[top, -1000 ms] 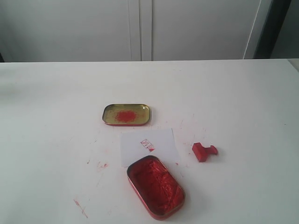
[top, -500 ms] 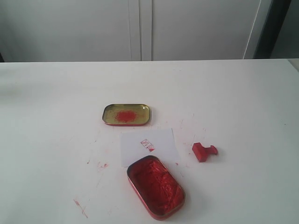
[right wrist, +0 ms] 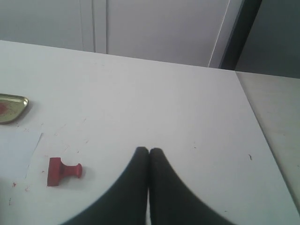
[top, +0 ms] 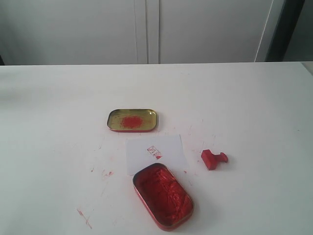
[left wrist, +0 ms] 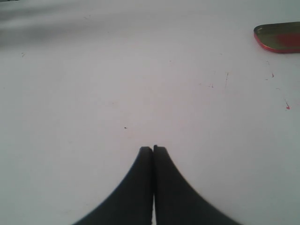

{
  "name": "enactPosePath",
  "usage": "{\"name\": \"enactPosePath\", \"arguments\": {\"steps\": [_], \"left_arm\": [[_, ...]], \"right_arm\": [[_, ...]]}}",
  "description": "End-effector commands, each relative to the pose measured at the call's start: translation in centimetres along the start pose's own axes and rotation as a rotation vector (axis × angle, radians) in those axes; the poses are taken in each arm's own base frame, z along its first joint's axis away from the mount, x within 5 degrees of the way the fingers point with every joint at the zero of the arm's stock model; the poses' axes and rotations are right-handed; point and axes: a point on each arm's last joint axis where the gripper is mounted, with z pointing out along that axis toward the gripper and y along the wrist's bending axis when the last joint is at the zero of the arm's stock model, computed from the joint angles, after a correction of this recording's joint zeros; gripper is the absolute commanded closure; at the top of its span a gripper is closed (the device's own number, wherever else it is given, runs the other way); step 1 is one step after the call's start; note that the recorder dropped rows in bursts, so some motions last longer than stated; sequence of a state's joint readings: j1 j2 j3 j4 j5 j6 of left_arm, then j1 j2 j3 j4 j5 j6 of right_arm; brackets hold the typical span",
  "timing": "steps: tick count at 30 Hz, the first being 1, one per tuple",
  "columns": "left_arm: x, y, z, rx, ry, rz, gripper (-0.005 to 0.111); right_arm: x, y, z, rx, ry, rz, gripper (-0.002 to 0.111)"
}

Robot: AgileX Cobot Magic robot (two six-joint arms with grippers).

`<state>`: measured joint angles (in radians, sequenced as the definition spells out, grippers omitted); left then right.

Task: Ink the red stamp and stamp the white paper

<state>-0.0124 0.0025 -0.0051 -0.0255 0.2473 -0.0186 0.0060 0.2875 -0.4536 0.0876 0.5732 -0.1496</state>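
From the exterior view, the red stamp [top: 214, 159] lies on its side on the white worktop [top: 254, 107], just right of the white paper [top: 166, 147] and not touching it. The paper carries a small red print [top: 154, 152] near its middle. An open ink tin [top: 163, 196] full of red paste overlaps the paper's near edge. A gold lid [top: 132, 120] with a red smear sits just beyond the paper's far edge. Neither arm shows here.

In the left wrist view, the left tool [left wrist: 153, 149] is clenched, its two dark fingers pressed flat together over bare worktop, with nothing between them. A red-rimmed tin edge shows at the frame's border, probably the gold lid.

In the right wrist view, the right tool [right wrist: 149, 150] is likewise clenched on nothing. The red stamp [right wrist: 63, 171] lies on the worktop near it, apart from the fingers, with a corner of the paper beside it.
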Motion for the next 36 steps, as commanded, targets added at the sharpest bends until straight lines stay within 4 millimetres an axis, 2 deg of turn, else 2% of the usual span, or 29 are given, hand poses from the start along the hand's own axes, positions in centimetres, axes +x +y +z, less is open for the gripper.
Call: {"name": "enactPosePath", "arguments": {"steps": [1,23,29,36], "left_arm": [[0.14,0.0,0.05,-0.001,0.002,0.001,0.107],[0.14,0.0,0.05,-0.001,0.002,0.001,0.107],[0.14,0.0,0.05,-0.001,0.002,0.001,0.107],[0.14,0.0,0.05,-0.001,0.002,0.001,0.107]], "right_arm": [[0.65,-0.03,0.23,0.008,0.017,-0.001,0.108],[0.75,0.0,-0.13,0.009,-0.002,-0.002,0.108],[0.75,0.0,-0.12,0.009,-0.002,0.117,0.108],[0.74,0.01,-0.38,0.009,-0.017,0.127,0.108]]}}
